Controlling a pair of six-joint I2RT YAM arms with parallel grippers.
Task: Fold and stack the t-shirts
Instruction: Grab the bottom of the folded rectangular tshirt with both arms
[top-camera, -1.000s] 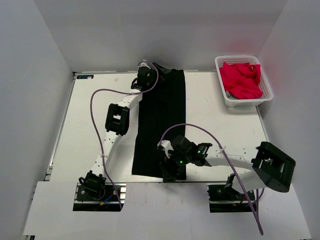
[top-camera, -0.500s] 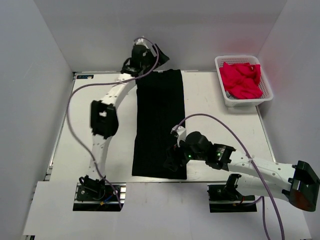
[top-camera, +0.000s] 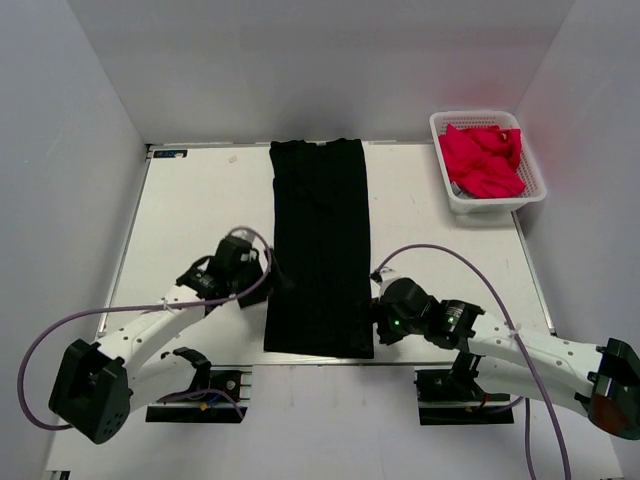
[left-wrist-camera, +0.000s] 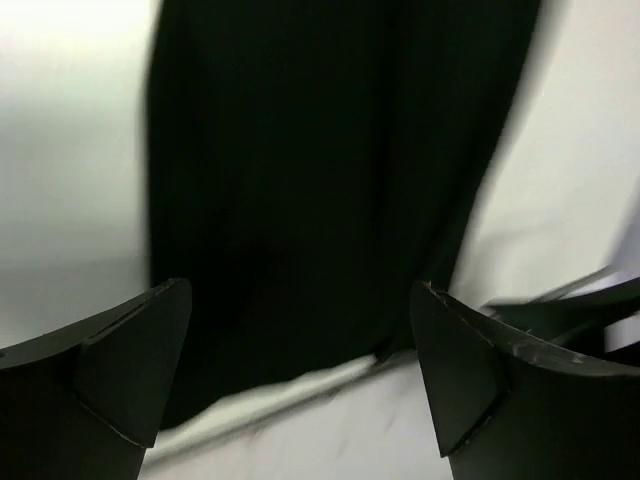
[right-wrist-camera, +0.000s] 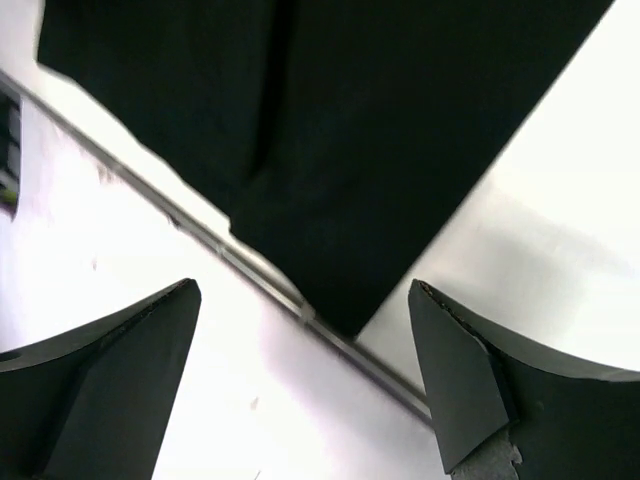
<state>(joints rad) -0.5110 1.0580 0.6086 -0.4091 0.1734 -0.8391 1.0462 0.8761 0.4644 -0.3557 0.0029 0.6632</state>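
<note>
Basket (top-camera: 488, 204) of crumpled pink cloth (top-camera: 485, 160); black t-shirt (top-camera: 320, 250) apart

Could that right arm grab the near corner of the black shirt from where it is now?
Probably yes. The right pincer is open right by the near right corner of the black shirt, and nothing appears to lie between them.

No text, brand or number can be read; the small sticker (top-camera: 172, 153) at the bench (top-camera: 190, 205) corner is illegible
</note>
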